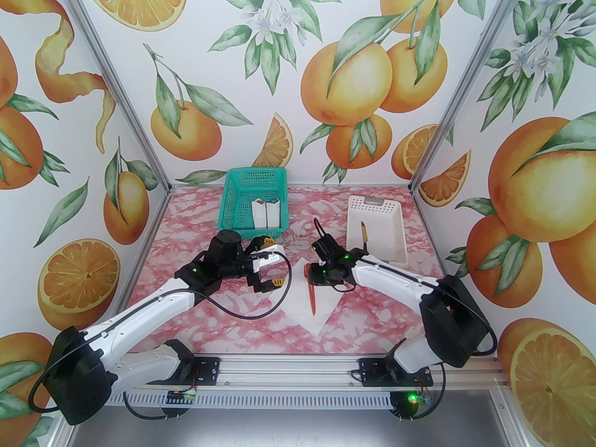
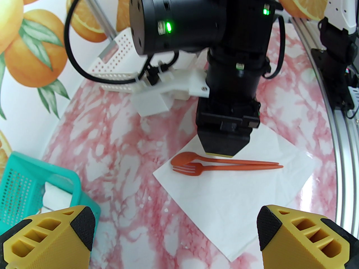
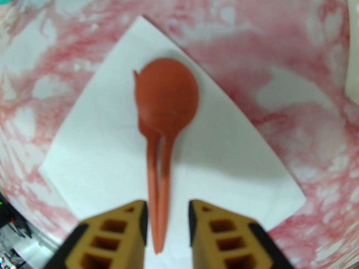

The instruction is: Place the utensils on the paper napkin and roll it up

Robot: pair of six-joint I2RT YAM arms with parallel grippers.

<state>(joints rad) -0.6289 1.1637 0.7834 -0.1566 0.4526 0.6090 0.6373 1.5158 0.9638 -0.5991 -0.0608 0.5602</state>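
Starting far left: the left gripper (image 1: pixel 272 261) is spread wide with nothing in it, hung over bare desk (image 1: pixel 223 314) just left of the napkin (image 1: pixel 323 312). A good patch of open pink marble can be seen between that arm and the front rail. Behind it, a green basket (image 1: pixel 253 198) is set near the back edge with two white bundles (image 1: pixel 266 214) stood up inside. In the left wrist view the basket is cut off at the frame corner.

In the middle, the napkin is laid diamond-wise, its near corner close to the desk's front edge. Its right side is partly covered by the right arm in the top view. The spoon (image 2: pixel 185 158) and fork (image 2: pixel 190 169) are laid side by side on the napkin, heads together and handle tips meeting. The right wrist shot is blurry, and there the fork is mostly tucked under the spoon bowl, with one tine poking out. The right gripper (image 3: pixel 168 220) is parted narrowly, one finger either side of the two handles. White napkin shows in the gap, so nothing is pinched.

On the right, a white basket (image 1: pixel 377 226) is parked close to the right wall, so room is tight there. The knife (image 1: pixel 364 233) is lying inside along its left side. The basket's near left corner is hidden by the right arm.
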